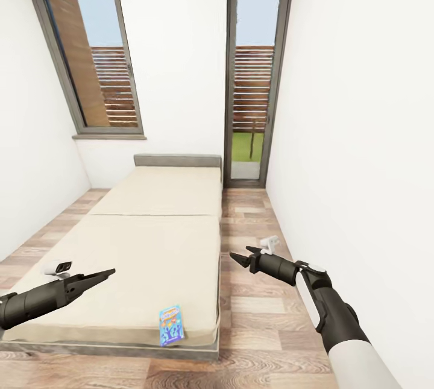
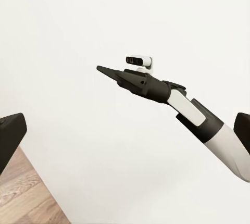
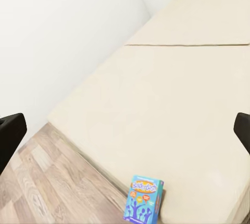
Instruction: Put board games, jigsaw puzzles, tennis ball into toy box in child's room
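The blue board game [image 1: 171, 325] lies flat at the near edge of the bed [image 1: 150, 238], between both grippers. The left gripper [image 1: 99, 276] looks open and empty. The right gripper [image 1: 241, 256] has its fingers parted, empty.

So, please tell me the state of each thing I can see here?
Blue board game: lying flat near the foot edge of the bed, not held.
Bed: bare beige mattress otherwise.
Left hand: open, empty, over the bed.
Right hand: open, empty, above the floor.

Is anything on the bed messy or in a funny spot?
Only a little: the blue board game lies alone at the very foot edge of the bed, turned slightly askew. Otherwise nothing stands out.
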Robot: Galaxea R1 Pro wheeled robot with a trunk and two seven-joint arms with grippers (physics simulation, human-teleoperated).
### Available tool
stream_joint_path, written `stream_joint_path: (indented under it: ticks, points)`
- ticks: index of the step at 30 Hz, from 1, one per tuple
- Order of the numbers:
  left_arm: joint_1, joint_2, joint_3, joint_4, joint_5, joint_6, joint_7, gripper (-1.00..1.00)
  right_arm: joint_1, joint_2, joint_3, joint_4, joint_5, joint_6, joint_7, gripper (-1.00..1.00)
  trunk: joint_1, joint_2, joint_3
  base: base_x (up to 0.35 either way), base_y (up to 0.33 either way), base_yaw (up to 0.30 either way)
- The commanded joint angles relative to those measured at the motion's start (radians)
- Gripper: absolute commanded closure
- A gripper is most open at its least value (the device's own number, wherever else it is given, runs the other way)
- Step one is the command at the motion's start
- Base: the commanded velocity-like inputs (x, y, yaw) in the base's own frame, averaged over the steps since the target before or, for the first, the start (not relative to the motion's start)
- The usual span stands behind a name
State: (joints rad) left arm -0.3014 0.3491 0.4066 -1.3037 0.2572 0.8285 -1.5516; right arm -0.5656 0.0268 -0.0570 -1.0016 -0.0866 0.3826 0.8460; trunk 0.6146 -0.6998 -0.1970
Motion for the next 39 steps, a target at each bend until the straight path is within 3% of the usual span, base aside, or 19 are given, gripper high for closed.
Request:
stream_joint_path:
  ticks: [1,20,29,39]
  points:
    - [-0.001,0.000,0.000,0.000,-0.001,0.011,-0.004,-1.00,-0.001,0.001,-0.003,0.000,-0.006,0.009,0.003,-1.00,0.000,-0.001,0.000,0.000,-0.125,0.071]
    - [-0.001,0.000,0.000,0.000,-0.001,0.010,-0.004,-1.00,-0.001,0.001,-0.004,0.001,-0.008,0.009,0.010,-1.00,0.000,-0.001,0.018,0.000,-0.125,0.043]
    - [-0.001,0.000,0.000,0.000,-0.001,0.011,-0.005,-1.00,-0.001,0.001,-0.005,0.001,-0.009,0.009,0.011,-1.00,0.000,-0.001,0.018,0.000,-0.130,-0.197]
    - [-0.001,0.000,0.000,0.000,-0.001,0.011,-0.005,-1.00,-0.002,0.001,-0.004,0.001,-0.009,0.009,0.009,-1.00,0.000,-0.001,0.018,0.000,-0.103,-0.045]
